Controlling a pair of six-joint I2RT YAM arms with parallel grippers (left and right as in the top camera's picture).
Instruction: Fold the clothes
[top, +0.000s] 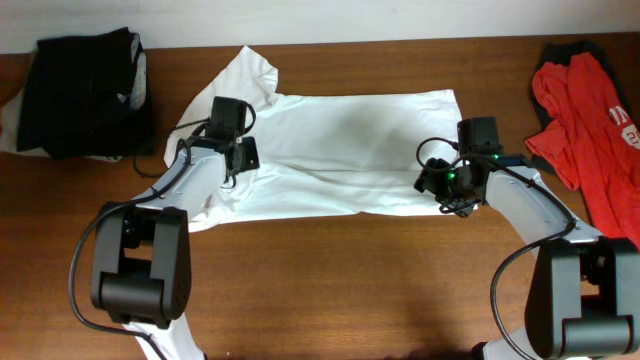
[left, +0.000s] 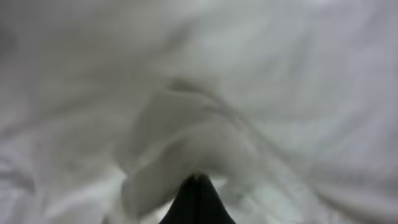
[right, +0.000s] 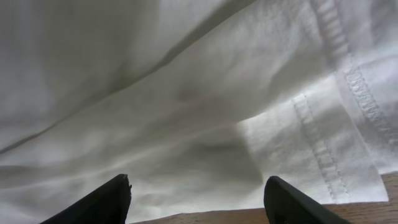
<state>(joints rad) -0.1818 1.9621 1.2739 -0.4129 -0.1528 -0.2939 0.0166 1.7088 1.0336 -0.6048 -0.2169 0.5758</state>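
The white T-shirt (top: 350, 140) lies spread on the bench (top: 340, 280), between a black garment (top: 85, 90) far left and a red garment (top: 590, 130) right. The left end effector (left: 198, 186) is together, seemingly pinching a pucker of cloth near the left sleeve. The right end effector (right: 198, 183) stands apart at the near right hem. The thin fabric could slip from that small pinch, or the right fingers could catch only one layer, skewing the fold.
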